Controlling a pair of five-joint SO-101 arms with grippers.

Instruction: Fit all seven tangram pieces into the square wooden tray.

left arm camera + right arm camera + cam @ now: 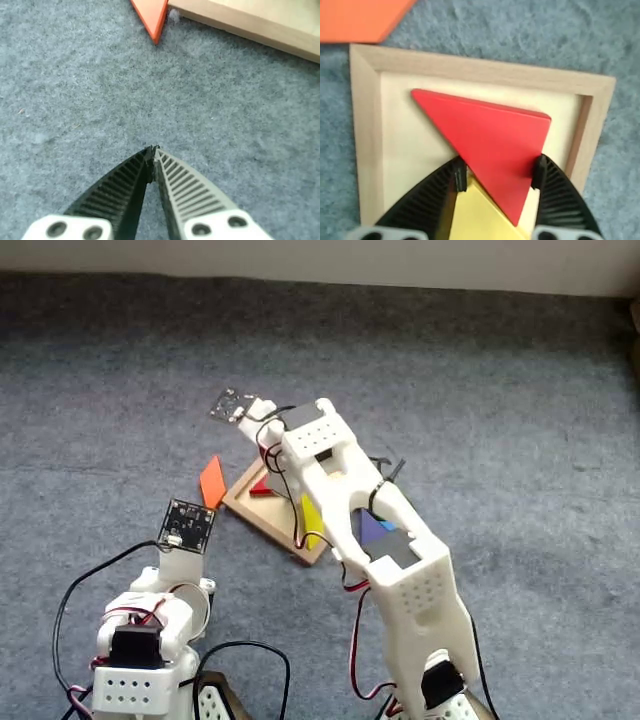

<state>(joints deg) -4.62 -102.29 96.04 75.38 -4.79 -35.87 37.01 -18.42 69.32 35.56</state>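
Right arm: extended over the tray [243,507]. The right gripper [498,171] grasps the red triangle [487,132], one finger [451,186] against each of two edges. The red triangle lies inside the tray, in the corner nearest the orange piece [357,19]; a short edge runs close to the tray rim [485,69]. One point of the red triangle overlaps the yellow piece [479,216], which also sits in the tray.

Orange piece: flat on the grey carpet [480,390], outside the tray, just beside one tray corner.

Purple piece [372,529]: visible through the gap in the right arm, largely hidden by it; its exact seating cannot be determined.

Left arm: drawn back near its base, well apart from the tray. The left gripper [152,149] is clenched, tips touching, holding nothing. It hovers over bare carpet, pointing toward the tip of the orange piece [152,16] and the outer wall of the tray [250,21]
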